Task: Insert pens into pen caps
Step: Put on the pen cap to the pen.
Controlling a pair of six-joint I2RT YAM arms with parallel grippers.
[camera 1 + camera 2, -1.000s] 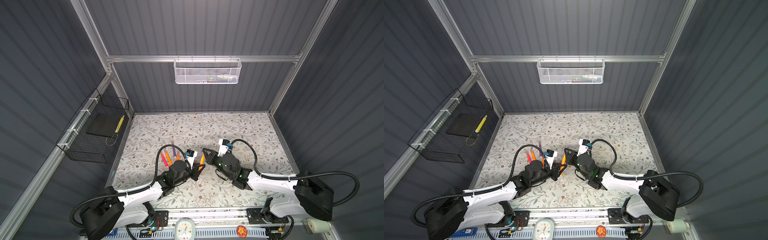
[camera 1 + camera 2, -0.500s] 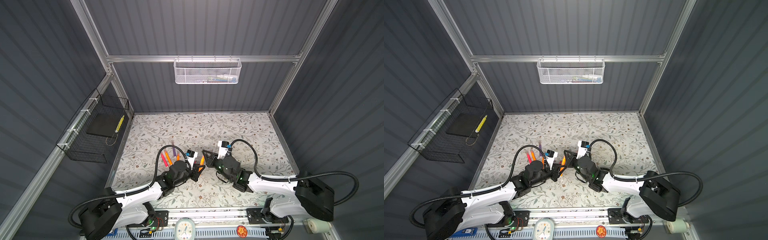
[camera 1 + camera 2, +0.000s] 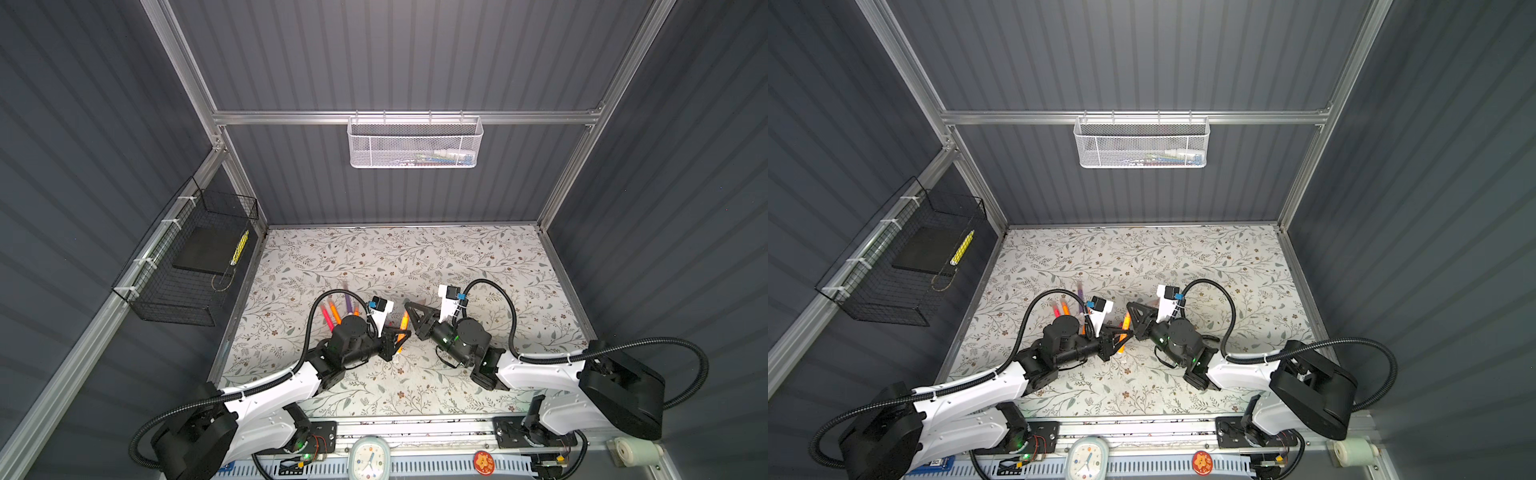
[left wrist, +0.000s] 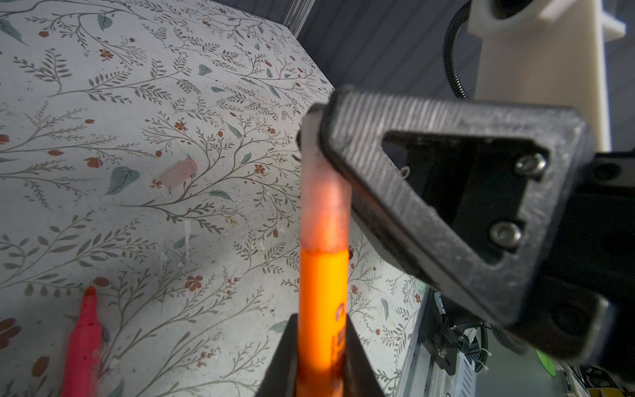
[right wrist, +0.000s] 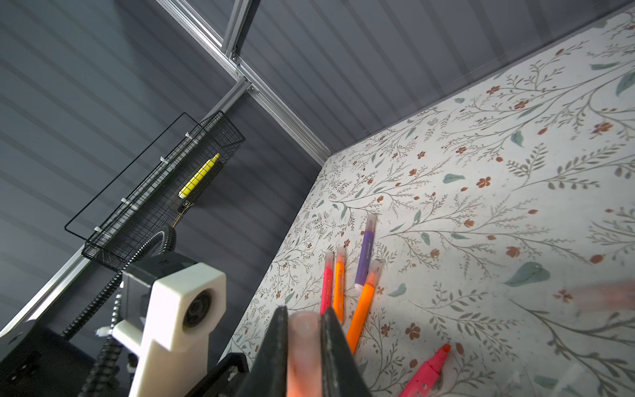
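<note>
My left gripper (image 4: 321, 323) is shut on an orange pen (image 4: 323, 302), which shows in both top views (image 3: 402, 328) (image 3: 1124, 326). A translucent pinkish pen cap (image 4: 324, 206) sits over that pen's tip. My right gripper (image 5: 305, 316) is shut on this cap (image 5: 304, 343), and its black finger (image 4: 446, 192) lies along the cap. The two grippers meet nose to nose above the mat (image 3: 401, 332) (image 3: 411, 309). Several capped pens, pink (image 5: 327, 288), orange (image 5: 339, 285), purple (image 5: 365, 254) and orange (image 5: 362, 309), lie side by side. A pink-red pen (image 5: 426, 371) lies uncapped, and a loose cap (image 4: 178, 173) lies apart.
The floral mat (image 3: 415, 257) is walled by grey panels. A black wire basket (image 3: 187, 266) with a yellow marker hangs on the left wall. A white mesh basket (image 3: 415, 143) hangs on the back wall. Tiny whitish bits (image 4: 187, 230) lie on the mat.
The right arm has shifted slightly by the left gripper. Both grippers have stayed shut, and the orange pen has stayed between them.
</note>
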